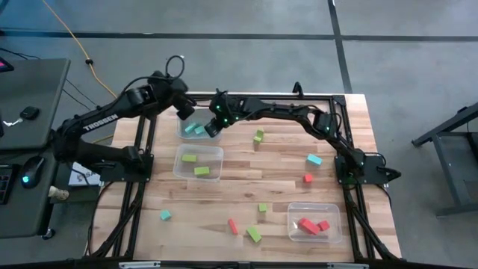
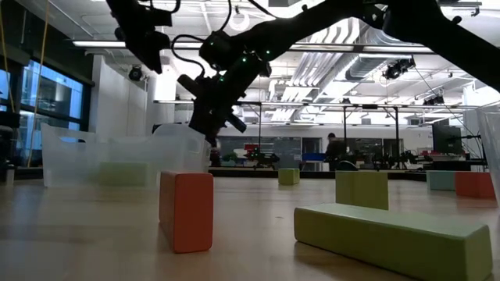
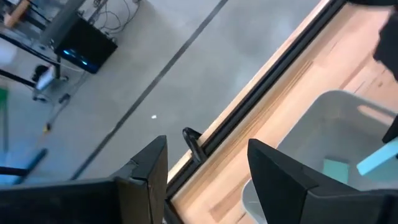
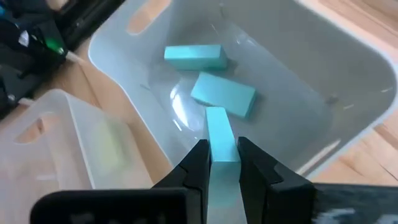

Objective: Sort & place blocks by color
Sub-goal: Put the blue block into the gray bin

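My right gripper (image 4: 222, 163) is clenched on a cyan block (image 4: 219, 135), holding it just above the clear bin (image 4: 348, 93) at the table's far edge. Below it, inside that bin, two more cyan blocks (image 4: 222, 93) lie side by side. My left gripper (image 3: 208, 171) hangs beyond the bin's far rim, fingers spread, empty.

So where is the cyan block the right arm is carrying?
The cyan block is clamped in the right gripper, held over the far-left bin, which already holds two cyan blocks.
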`<control>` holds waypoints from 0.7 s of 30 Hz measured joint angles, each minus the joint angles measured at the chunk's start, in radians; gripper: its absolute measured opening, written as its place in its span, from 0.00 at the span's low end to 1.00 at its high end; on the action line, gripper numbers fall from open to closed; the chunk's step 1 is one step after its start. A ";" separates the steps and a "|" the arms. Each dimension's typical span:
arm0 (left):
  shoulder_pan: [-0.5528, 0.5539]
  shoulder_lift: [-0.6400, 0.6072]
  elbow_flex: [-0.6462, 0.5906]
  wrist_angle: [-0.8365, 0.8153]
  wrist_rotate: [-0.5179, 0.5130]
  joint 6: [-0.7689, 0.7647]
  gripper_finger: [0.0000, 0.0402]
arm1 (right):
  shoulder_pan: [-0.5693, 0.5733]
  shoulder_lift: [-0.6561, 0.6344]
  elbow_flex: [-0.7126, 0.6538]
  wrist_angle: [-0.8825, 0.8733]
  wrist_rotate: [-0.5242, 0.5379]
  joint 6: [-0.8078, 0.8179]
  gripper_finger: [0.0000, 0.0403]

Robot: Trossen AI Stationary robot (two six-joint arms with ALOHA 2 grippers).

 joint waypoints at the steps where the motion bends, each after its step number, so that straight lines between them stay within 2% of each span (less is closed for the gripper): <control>1: 0.008 -0.009 0.000 0.000 0.012 -0.008 0.42 | 0.002 0.000 0.000 -0.009 0.002 -0.007 0.10; 11: 0.063 -0.073 0.000 0.003 0.210 -0.096 0.42 | 0.006 0.000 0.000 -0.019 0.004 -0.026 0.10; 21: 0.063 -0.073 0.000 0.002 0.223 -0.106 0.42 | 0.023 0.016 0.000 -0.035 -0.005 -0.059 0.15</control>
